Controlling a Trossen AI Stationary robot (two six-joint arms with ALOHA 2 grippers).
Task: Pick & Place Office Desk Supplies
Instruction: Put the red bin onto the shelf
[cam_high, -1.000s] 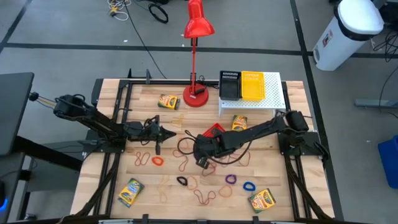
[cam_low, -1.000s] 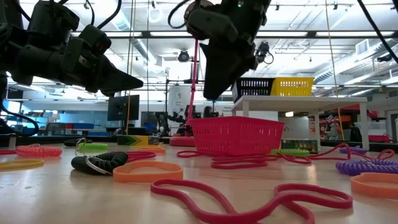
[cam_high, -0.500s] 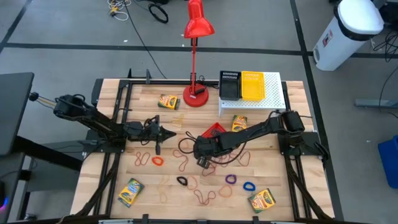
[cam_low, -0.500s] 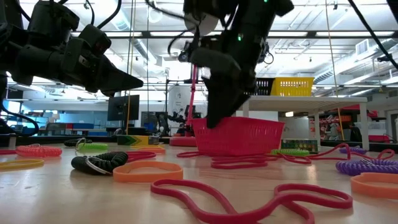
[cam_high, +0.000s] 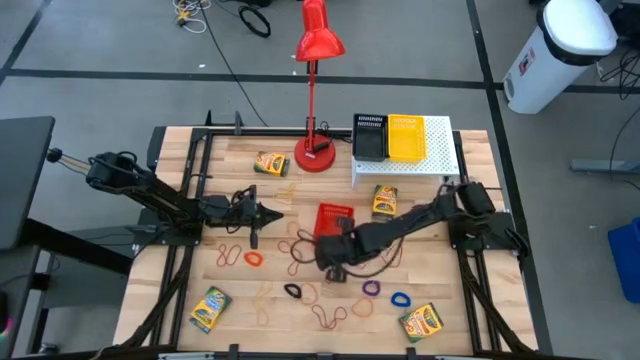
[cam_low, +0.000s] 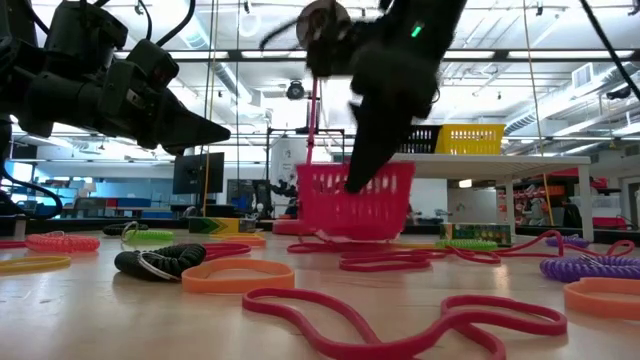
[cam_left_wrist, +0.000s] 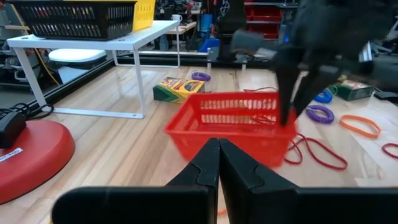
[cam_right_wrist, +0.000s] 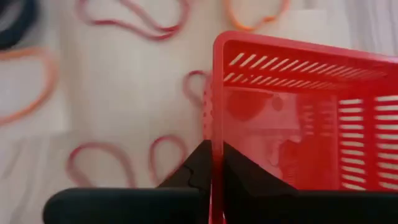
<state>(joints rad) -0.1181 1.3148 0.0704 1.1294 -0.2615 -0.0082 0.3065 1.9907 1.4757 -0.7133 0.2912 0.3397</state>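
Right gripper (cam_high: 333, 251) pinches red bin's (cam_high: 334, 220) rim; light, stiff mesh, rim's the best hold; left gripper (cam_high: 262, 213) shut, idle.

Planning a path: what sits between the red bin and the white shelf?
A crayon box lies between red bin and white shelf, in the high view.

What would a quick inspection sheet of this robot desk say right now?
Surface: wooden table, small white shelf at the back.
Job's things: red bin; black bin and yellow bin on the shelf; four crayon boxes, one; scattered rubber bands, one.
Clutter: red lamp.
Pincers: right pincer shut on the red bin's wall; left pincer shut, holding nothing.
Cables: on the floor behind the table.
Surroundings: white bin on the floor; no people seen.
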